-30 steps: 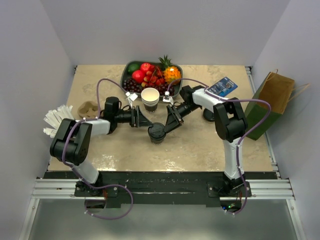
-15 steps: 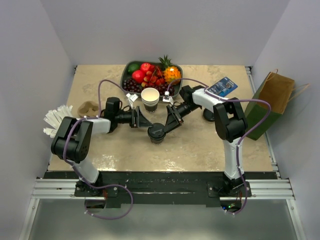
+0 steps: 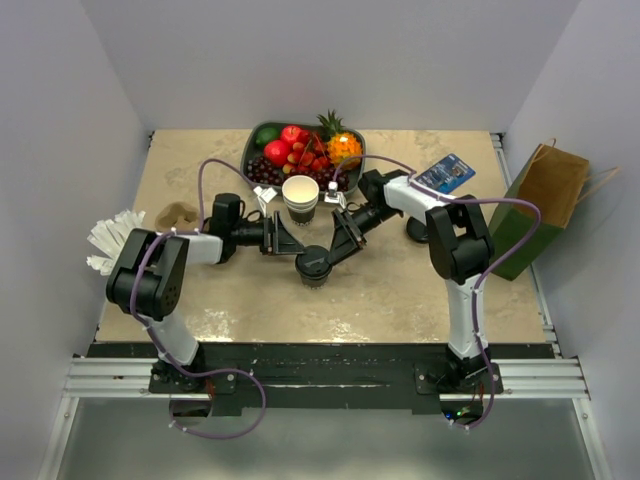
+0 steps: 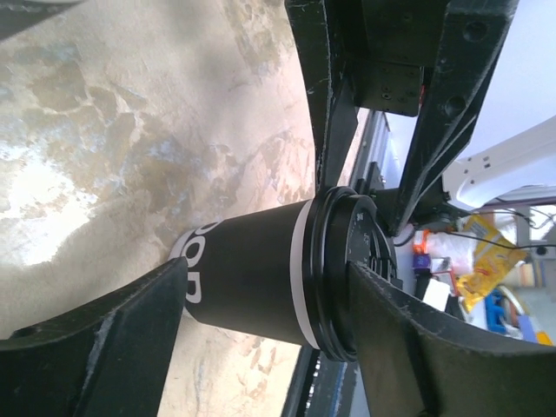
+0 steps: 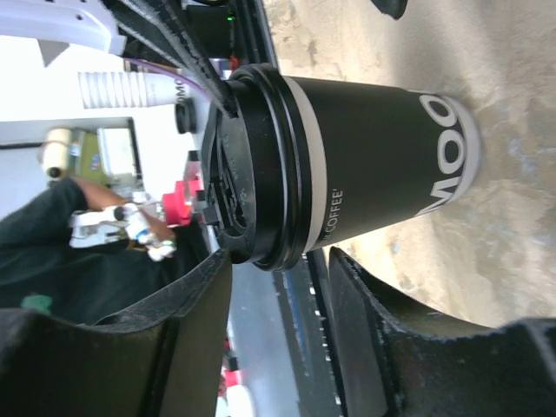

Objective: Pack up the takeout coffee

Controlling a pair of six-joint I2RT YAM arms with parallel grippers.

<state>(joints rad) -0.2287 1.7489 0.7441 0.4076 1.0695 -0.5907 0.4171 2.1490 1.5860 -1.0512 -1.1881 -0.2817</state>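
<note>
Jaws spread beside the takeout coffee [image 3: 313, 264]

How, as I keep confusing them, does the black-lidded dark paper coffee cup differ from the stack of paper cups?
The black-lidded paper coffee cup is closed, dark-walled and single; the stack of paper cups is open-topped, white inside and nested. Both stand upright on the table.

Cup stack [image 3: 300, 196] and fruit bowl [image 3: 248, 152] crowd behind coffee [image 3: 314, 265]; front open

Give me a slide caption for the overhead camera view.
Open left gripper and right gripper flank the lidded takeout coffee; fruit bowl behind, paper bag at right.
</note>
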